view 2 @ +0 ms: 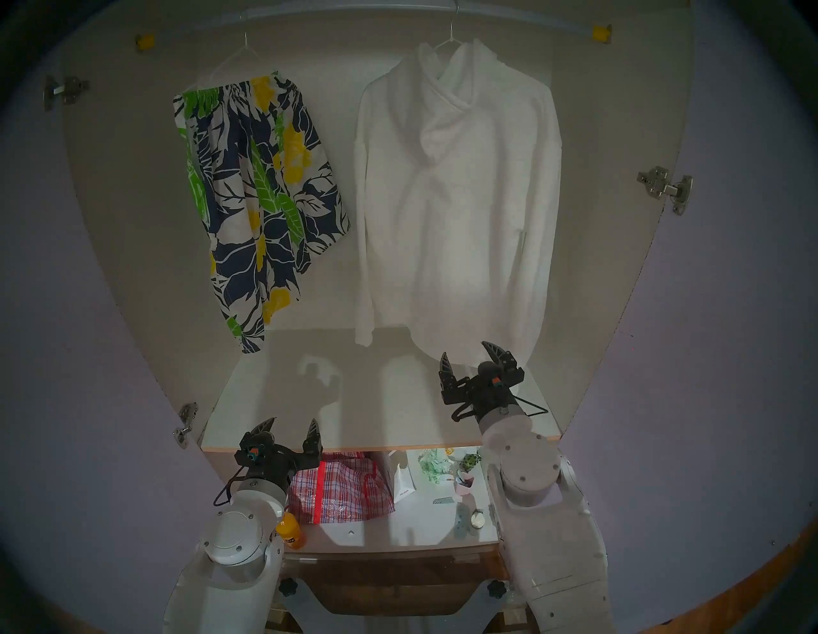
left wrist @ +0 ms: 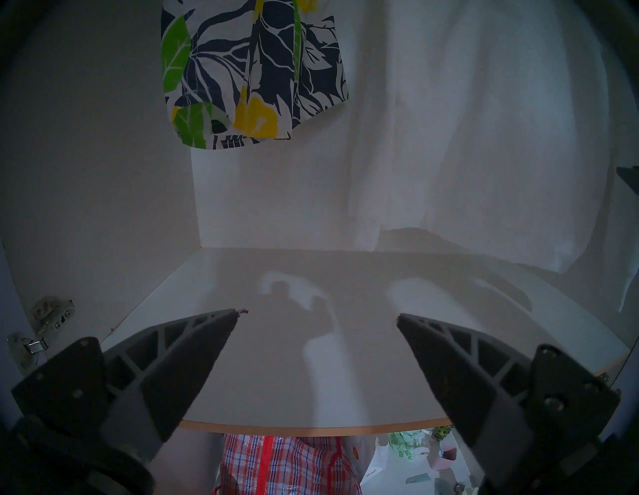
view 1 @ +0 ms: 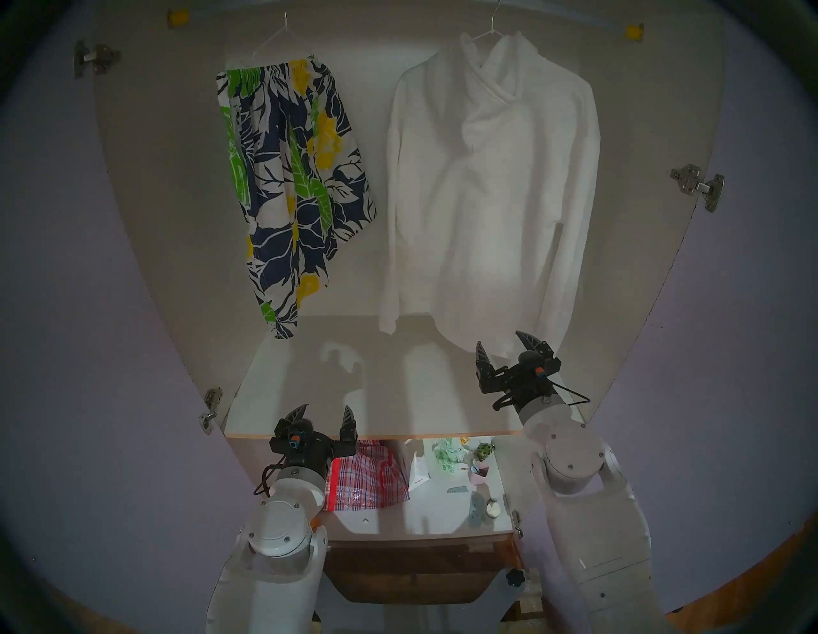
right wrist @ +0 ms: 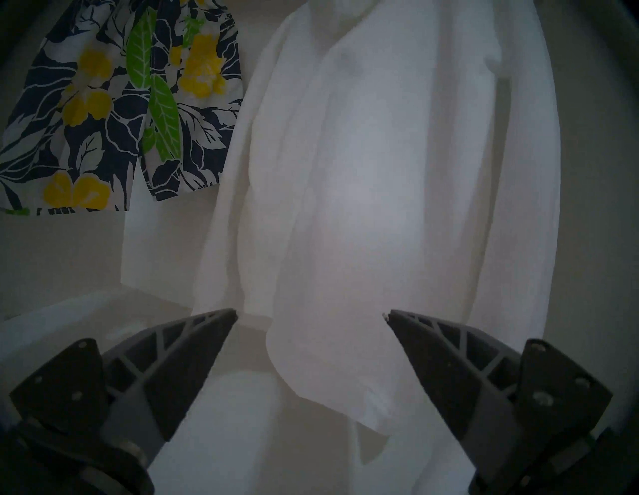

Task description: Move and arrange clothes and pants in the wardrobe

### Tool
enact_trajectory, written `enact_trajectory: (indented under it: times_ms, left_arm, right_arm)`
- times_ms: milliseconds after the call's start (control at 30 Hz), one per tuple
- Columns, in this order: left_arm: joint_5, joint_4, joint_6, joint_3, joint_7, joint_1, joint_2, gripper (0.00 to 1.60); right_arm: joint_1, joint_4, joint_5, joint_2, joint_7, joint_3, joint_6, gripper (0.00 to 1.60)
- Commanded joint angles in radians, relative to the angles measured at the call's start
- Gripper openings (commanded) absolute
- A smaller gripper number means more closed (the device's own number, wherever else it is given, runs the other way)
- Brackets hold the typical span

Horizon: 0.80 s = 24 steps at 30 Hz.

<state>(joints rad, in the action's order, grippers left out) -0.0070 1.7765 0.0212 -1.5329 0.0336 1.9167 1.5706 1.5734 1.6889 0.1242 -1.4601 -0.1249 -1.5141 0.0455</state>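
The white hoodie (view 1: 491, 186) hangs on a thin white hanger from the wardrobe rail (view 1: 575, 17), on the right. The floral shorts (view 1: 292, 177) hang on their own hanger to its left, tilted, apart from the hoodie. My left gripper (view 1: 325, 411) is open and empty at the front edge of the white shelf (view 1: 398, 398), low left. My right gripper (view 1: 502, 345) is open and empty just below the hoodie's hem. The right wrist view shows the hoodie (right wrist: 380, 173) close ahead and the shorts (right wrist: 121, 103) up left. The left wrist view shows the shorts' hem (left wrist: 252, 86) above.
The pale lilac doors (view 1: 110, 354) stand open at both sides, with metal hinges (view 1: 699, 186). Under the shelf, a red plaid bag (view 1: 367, 478), a white carton (view 1: 418, 473), a pink cup (view 1: 478, 473) and small items lie on a lower white surface. An orange bottle (view 2: 290, 531) stands by my left arm.
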Motion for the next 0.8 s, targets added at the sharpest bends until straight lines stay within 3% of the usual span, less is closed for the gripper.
enact_trajectory:
  times_ms: [0,133,267,767]
  left_arm:
    - [-0.002,0.026,0.004,0.002,-0.004,-0.008,0.000,1.60]
    - [-0.002,0.025,0.004,0.002,-0.003,-0.008,0.000,1.60]
    - [-0.001,0.024,0.005,0.002,-0.003,-0.009,0.000,1.60]
    - [-0.001,0.022,0.006,0.002,-0.001,-0.010,0.000,1.60]
  right_arm:
    - [-0.086,-0.012,0.017,0.013,-0.010,0.003,-0.038,1.60]
    - [-0.194,-0.076,-0.022,0.006,-0.047,-0.009,-0.114,1.60]
    - [-0.271,-0.132,-0.030,0.013,-0.088,-0.010,-0.140,1.60]
    - [-0.540,-0.398,0.000,0.008,-0.196,0.054,-0.136,1.60]
